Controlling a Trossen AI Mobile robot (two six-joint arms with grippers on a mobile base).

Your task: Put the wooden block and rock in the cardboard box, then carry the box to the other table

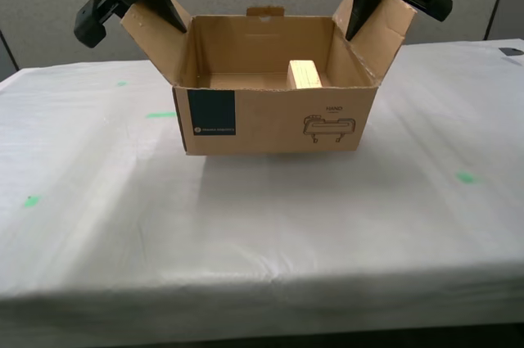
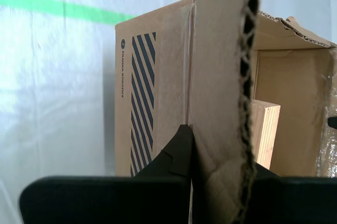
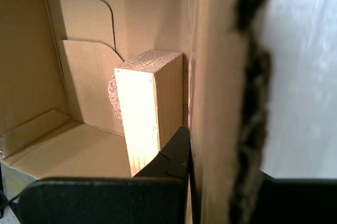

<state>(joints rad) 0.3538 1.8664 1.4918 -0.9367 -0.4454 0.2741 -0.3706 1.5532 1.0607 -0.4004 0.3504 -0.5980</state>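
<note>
Both grippers pinch cardboard box [image 1: 270, 123] flaps — only the first wrist view shows the rock [image 3: 112, 100] behind the wooden block [image 3: 145, 110].

exterior: fronts cardboard box [image 1: 274, 110] from above | wrists: close along flaps, sharing wooden block [image 3: 145, 110]

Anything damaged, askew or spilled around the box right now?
Nothing spilled. The cardboard box hangs from both grippers above the table, wooden block upright inside. One oddity: the flap pinched by my first gripper has a ragged, creased edge. My second gripper pinches the opposite flap.
</note>
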